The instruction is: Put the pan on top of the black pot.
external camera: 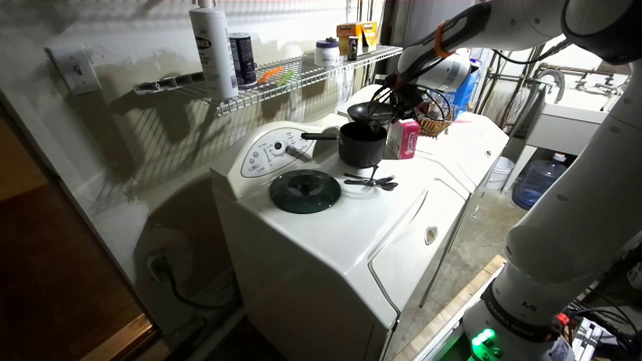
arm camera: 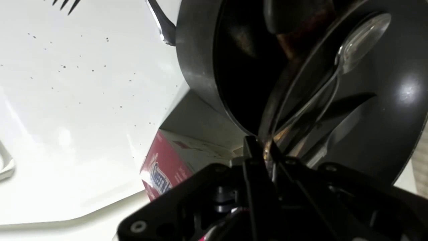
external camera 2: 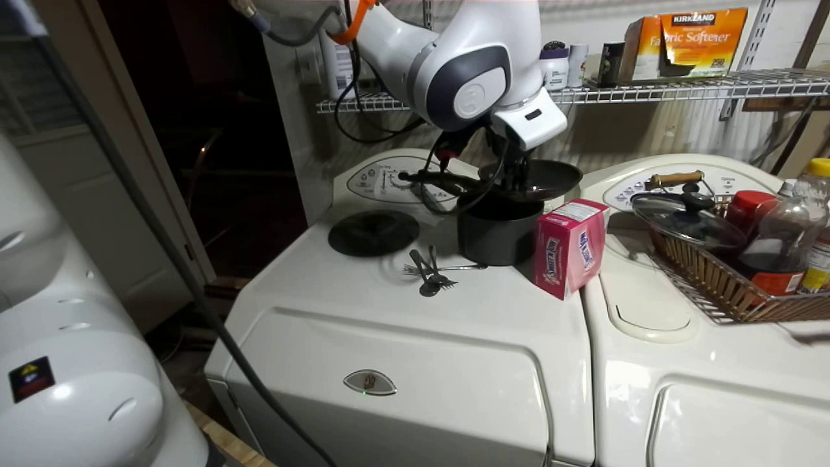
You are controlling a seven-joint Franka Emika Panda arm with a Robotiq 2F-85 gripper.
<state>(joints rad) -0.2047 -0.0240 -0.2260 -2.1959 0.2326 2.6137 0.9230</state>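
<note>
White machine is the biggest thing on my feeds, seen in both exterior views. Neighboring machine stands right beside it. My arm reaches over the white machine's top. Wire shelf runs above the back of both. Brown basket sits on the neighboring machine, glass lid lying across it. Dark green disc flat on the white machine. Black pot upright near the disc, side handle sticking out. Pan: hangs over the pot, off to one side, part of the pot's mouth visible in my wrist view; can't tell if they touch. Pink box just beside the pot. My gripper is clamped on the pan's rim, one finger each side. Cutlery pile on the white machine, near the pot. Spoon lies in the pan.
</note>
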